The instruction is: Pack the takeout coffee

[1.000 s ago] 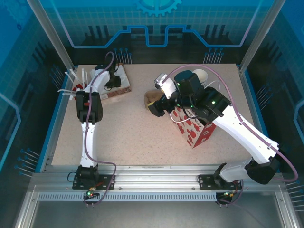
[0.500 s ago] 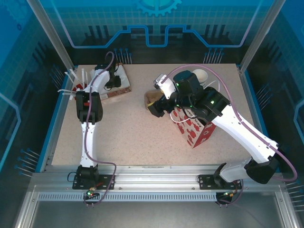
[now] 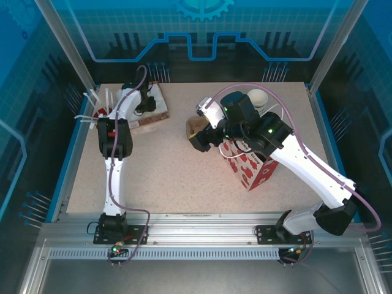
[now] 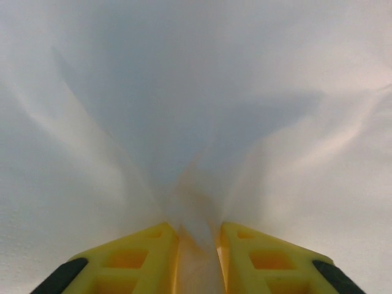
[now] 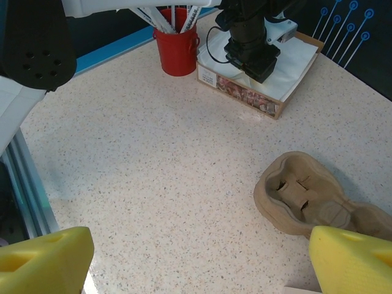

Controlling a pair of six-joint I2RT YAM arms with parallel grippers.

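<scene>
Pinching a white napkin (image 4: 196, 122) fold, left end effector (image 4: 197, 245) sat narrow, likely to peel off one sheet; right end effector (image 5: 197, 260) hung wide near the cup carrier (image 5: 306, 196).

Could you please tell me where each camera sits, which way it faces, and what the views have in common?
Top external: above and behind the bases, looking down on the table; left arm and right arm show.
Left wrist: on the left wrist, close on a white napkin pinched by the left gripper.
Right wrist: on the right wrist, facing across the table toward the napkin box; the open right gripper shows below.
Shared: top and right wrist views both show napkin box, red cup and pulp carrier.
</scene>
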